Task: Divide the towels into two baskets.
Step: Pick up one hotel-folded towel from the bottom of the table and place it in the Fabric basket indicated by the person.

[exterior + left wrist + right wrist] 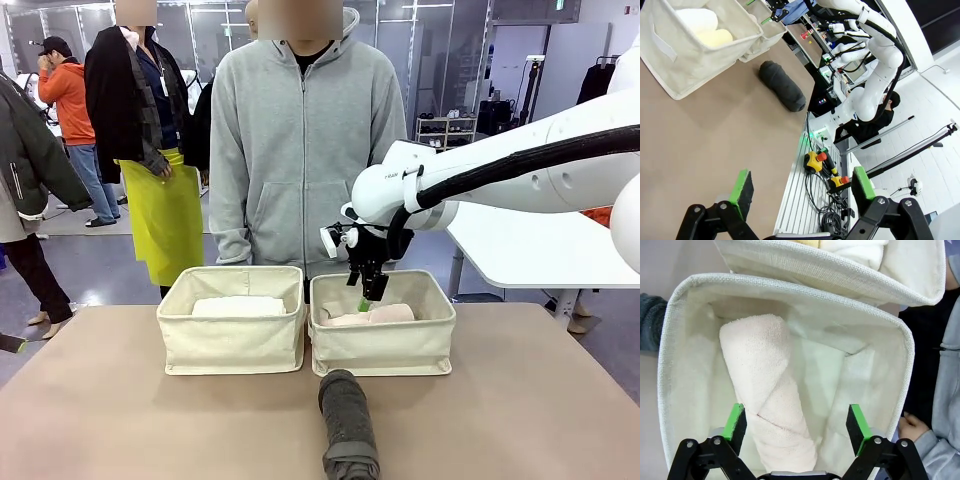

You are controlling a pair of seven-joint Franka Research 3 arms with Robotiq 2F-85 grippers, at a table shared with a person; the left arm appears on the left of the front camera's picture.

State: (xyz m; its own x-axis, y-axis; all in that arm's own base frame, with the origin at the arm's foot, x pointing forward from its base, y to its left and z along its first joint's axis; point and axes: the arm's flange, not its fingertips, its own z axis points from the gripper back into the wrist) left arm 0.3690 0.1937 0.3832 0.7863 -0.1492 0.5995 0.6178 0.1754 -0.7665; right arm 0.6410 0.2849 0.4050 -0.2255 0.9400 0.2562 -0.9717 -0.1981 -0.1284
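Observation:
Two cream baskets stand side by side. The left basket [232, 345] holds a white towel [238, 306]; the left wrist view shows a pale yellow towel [716, 37] beside the white one [696, 19]. The right basket [385, 350] holds a light pink towel [372, 316]. My right gripper [368, 292] hangs open just above it, the pink towel [765, 385] lying free between and beyond its fingers. A dark grey towel [348, 425] lies on the table in front of the baskets. My left gripper [802, 187] is open and holds nothing, over the table edge, well away from the grey towel [782, 86].
A person in a grey hoodie [300, 140] stands right behind the baskets, one hand [912, 426] near the right basket's far wall. The brown table [120, 420] has free room on both sides of the grey towel. Other people stand farther back on the left.

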